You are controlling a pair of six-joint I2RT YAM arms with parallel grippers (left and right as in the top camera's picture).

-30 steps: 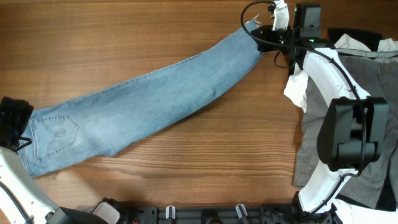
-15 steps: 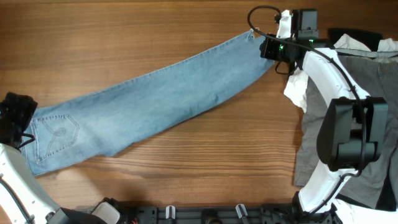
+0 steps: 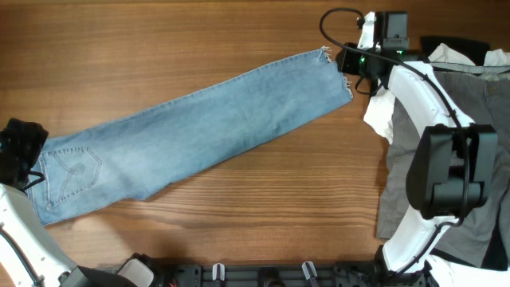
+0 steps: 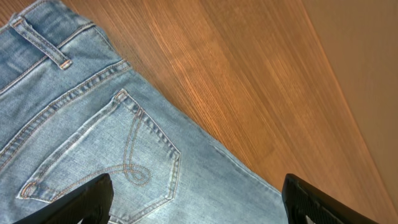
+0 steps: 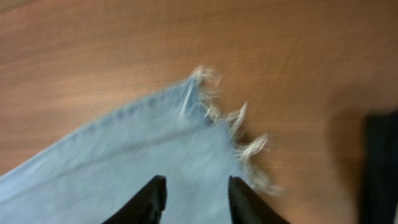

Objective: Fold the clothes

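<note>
Looking from overhead, the jeans (image 3: 199,131) lie flat on the counter (image 3: 159,40) as one long band. Their long axis runs from the waist at near left to the frayed hem (image 3: 338,72) at far right. The left claw (image 3: 20,151) stands at the waist end and the right claw (image 3: 351,64) just beside the hem, so each arm is nearer to its own end. A pile (image 3: 446,143) of other clothes lies at the right, apart from the jeans.

In the left wrist view, the fingers of the left claw are wide apart and hold nothing. The pocket (image 4: 118,162) lies under them.

In the right wrist view, the right claw is also apart. The hem lies loose on the wood just ahead of its fingers, not gripped. I judge that a lengthwise fold would carry the hem toward the waist, so this claw must take the hem in front of it.

One second ago the hem was bunched to a narrow point at the right claw, farther back. Now it lies spread and flat, released. The waist end has hardly changed.
</note>
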